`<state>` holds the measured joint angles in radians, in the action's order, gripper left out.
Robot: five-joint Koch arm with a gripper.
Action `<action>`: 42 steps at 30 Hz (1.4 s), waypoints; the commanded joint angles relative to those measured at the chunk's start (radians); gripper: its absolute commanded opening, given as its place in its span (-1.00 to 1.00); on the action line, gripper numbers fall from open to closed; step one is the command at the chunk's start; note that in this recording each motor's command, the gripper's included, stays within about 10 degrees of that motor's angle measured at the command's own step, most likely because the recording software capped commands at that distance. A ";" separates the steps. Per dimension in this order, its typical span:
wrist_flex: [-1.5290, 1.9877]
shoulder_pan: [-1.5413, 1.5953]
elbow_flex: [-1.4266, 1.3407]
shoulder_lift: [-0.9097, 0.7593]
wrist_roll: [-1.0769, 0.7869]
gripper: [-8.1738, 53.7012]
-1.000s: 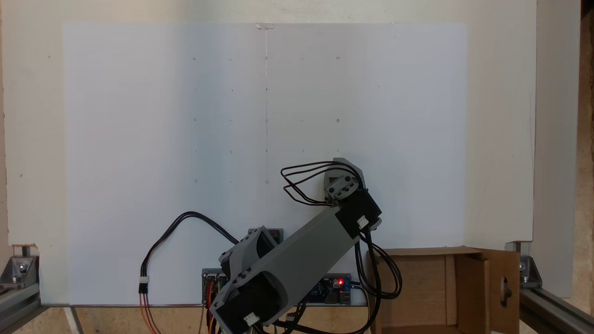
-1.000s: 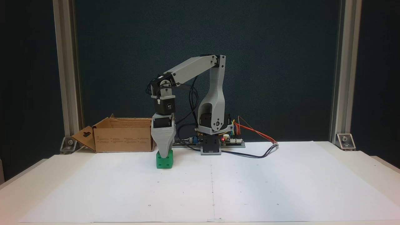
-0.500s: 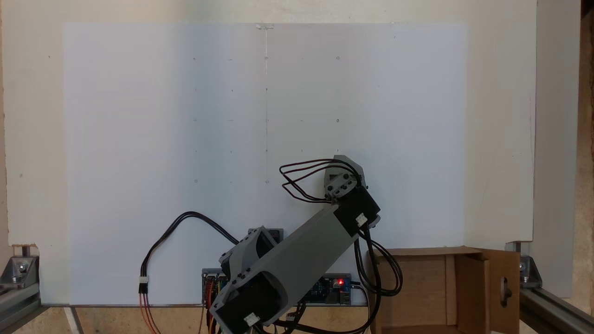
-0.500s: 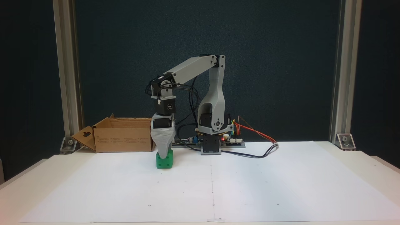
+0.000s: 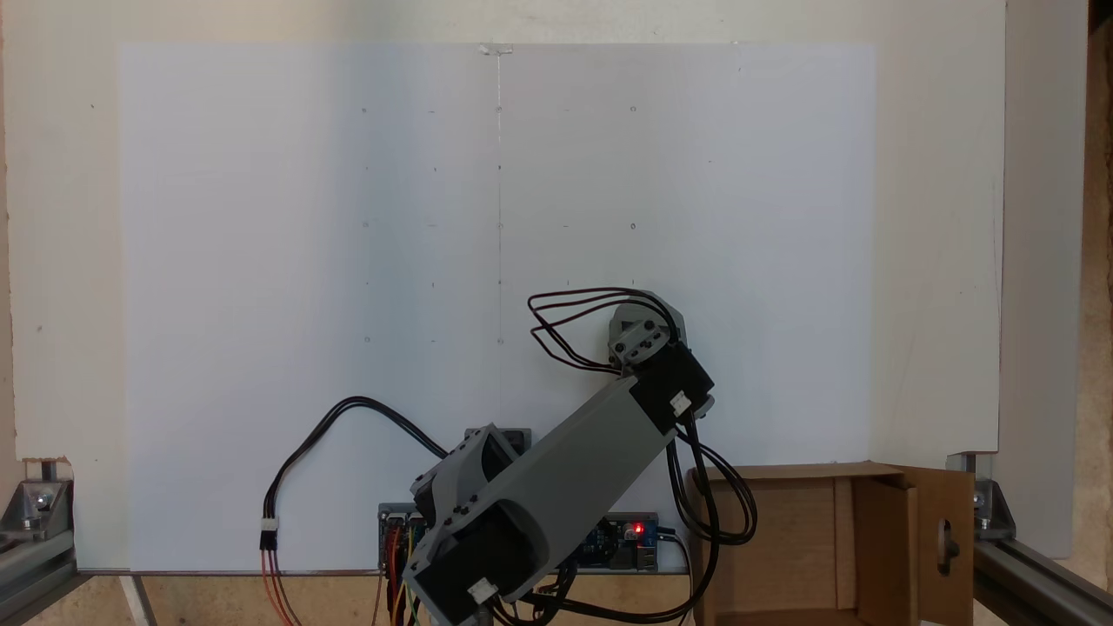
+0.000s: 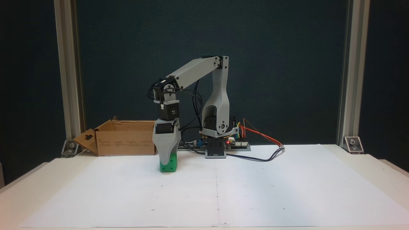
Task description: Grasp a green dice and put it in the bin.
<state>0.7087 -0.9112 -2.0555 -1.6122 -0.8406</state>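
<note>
Wrist and forearm top the arm at 5 o'clock in a fixed view, angled toward the bin (image 5: 835, 539), hiding anything beneath. Side on, the gripper (image 6: 167, 159) points straight down over the dice (image 6: 168, 164) resting on the tabletop (image 6: 287, 191), at the bin's 3 o'clock, for a vertical grasp; jaws overlap, spread or pinching I cannot tell.

Grey printed arm (image 6: 204, 68) with black servos (image 6: 169, 111), looped black cables (image 5: 713, 504) and small dark screws.

A pale table (image 6: 367, 172) carries a large white paper sheet (image 6: 255, 191). The green dice (image 6: 169, 164) sits on the sheet; the cardboard bin (image 6: 124, 140), arm base (image 6: 215, 150) and circuit boards (image 6: 238, 145) stand along its far edge.
</note>
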 commanded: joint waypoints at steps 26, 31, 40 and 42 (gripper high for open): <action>-0.064 0.000 0.018 0.051 0.054 0.49; -0.064 0.000 0.015 0.051 0.054 0.36; -0.064 0.011 0.012 0.051 0.054 0.36; -0.064 0.014 0.009 0.051 0.054 0.36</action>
<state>0.6458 -0.8974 -2.0555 -1.5601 -0.8345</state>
